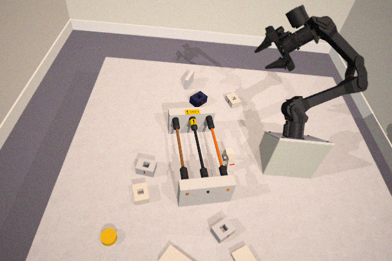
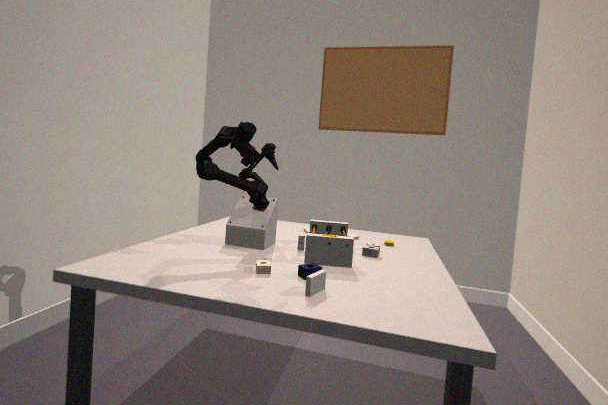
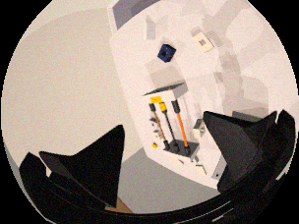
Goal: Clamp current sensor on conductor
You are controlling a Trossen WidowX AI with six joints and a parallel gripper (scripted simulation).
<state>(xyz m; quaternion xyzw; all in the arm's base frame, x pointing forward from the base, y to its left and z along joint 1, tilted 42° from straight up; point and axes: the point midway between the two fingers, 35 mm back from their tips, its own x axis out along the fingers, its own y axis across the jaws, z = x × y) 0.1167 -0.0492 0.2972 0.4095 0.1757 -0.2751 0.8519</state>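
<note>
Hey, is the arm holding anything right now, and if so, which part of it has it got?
Nothing is held: the jaws stand wide apart in the air, with no sensor between them.

Lettering on the yellow label [image 1: 192, 111] too small to read, two pale pieces cut off by the top view's lower edge, distant blocks blurred in the wrist view

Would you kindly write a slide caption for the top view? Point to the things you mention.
Black robot arm, fingers [image 1: 265, 66] apart, above a table where brown, black and orange conductors [image 1: 180, 147] [image 1: 198, 147] [image 1: 216, 142] span two blocks.
</note>
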